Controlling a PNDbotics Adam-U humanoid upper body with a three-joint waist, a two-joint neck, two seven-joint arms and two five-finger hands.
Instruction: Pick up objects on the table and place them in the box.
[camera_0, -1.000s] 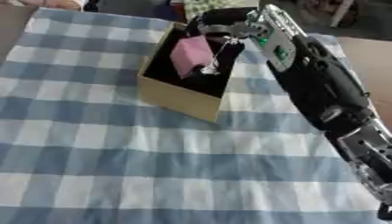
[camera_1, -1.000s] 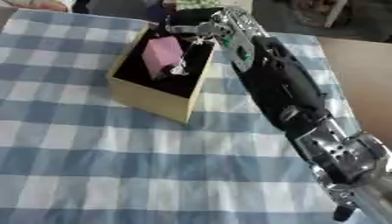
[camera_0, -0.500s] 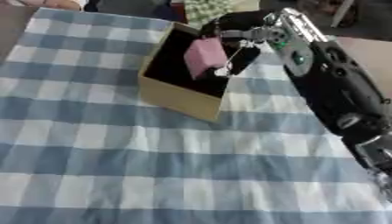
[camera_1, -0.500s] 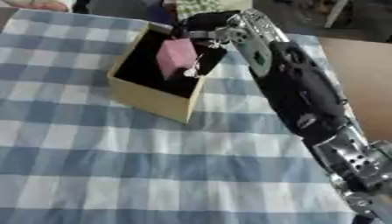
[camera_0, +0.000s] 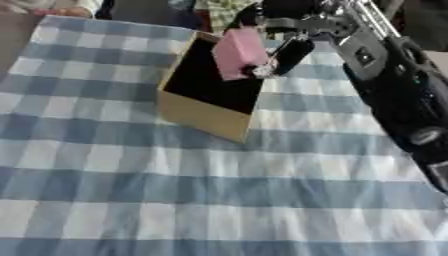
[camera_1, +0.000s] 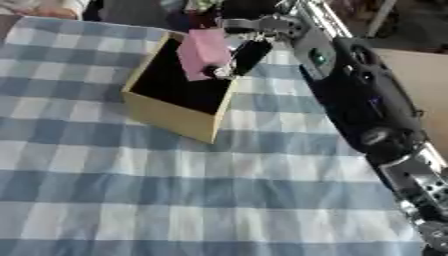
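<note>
Right hand (camera_0: 293, 47) comes in from the upper right of the frame, arm running down the right edge. Fingers are curled round a pink block (camera_0: 238, 52), w/ a dark finger (camera_0: 291, 54) against its right side. Block is tilted and sits at the top of the frame, above the far right part of the box (camera_0: 206, 116), partly over the dark inside; can't tell whether it touches the rim. Box is tan cardboard, open top, upper centre of the frame, standing on a blue & white checked cloth (camera_0: 175, 200) that fills most of the frame (rest of the cloth shows only checks). Left hand doesn't show in either view.
</note>
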